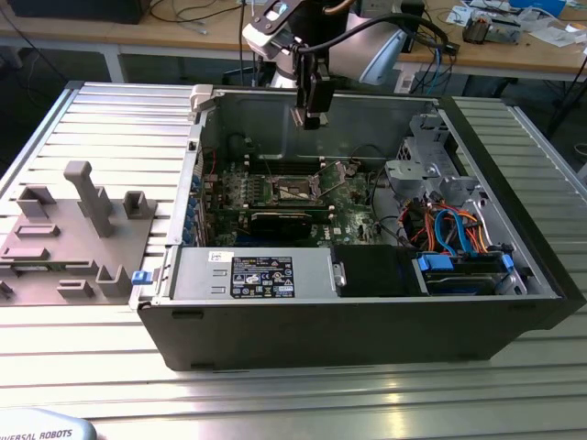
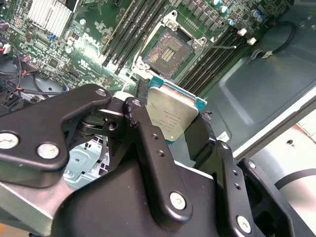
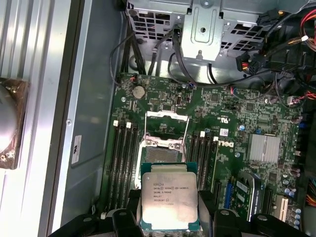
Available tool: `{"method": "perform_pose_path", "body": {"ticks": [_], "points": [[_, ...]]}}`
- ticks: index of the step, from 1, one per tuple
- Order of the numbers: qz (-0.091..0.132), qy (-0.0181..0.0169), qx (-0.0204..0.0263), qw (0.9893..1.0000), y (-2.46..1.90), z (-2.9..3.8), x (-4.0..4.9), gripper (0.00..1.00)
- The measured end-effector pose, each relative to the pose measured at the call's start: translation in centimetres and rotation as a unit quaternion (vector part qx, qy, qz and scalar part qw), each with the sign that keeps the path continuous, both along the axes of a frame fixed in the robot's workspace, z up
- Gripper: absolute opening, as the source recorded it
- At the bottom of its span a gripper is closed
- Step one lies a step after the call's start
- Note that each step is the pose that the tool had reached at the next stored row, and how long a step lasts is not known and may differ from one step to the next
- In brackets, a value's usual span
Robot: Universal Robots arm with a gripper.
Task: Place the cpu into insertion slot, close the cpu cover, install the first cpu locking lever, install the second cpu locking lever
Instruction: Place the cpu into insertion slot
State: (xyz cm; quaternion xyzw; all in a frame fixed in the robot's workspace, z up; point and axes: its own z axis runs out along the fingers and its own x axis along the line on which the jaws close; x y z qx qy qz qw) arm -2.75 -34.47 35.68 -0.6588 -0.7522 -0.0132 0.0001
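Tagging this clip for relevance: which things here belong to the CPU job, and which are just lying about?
Job: gripper, holding the cpu; insertion slot; cpu cover, open.
Lying about: grey fixture tray; silver labelled box; blue cables.

well behind the gripper (image 1: 310,119) i see a wooden workbench (image 1: 183,38) strewn with cables (image 1: 194,13) and small clutter; below the gripper spreads a ribbed metal table (image 1: 92,119), with pale glare on its slats on the side farthest from that workbench
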Motion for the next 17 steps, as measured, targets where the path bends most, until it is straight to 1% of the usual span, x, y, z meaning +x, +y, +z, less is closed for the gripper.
{"method": "perform_pose_path", "body": {"ticks": [17], "points": [[-0.011, 0.0000, 0.0000, 0.9999, 0.00, 0.00, 0.00, 0.54]]}}
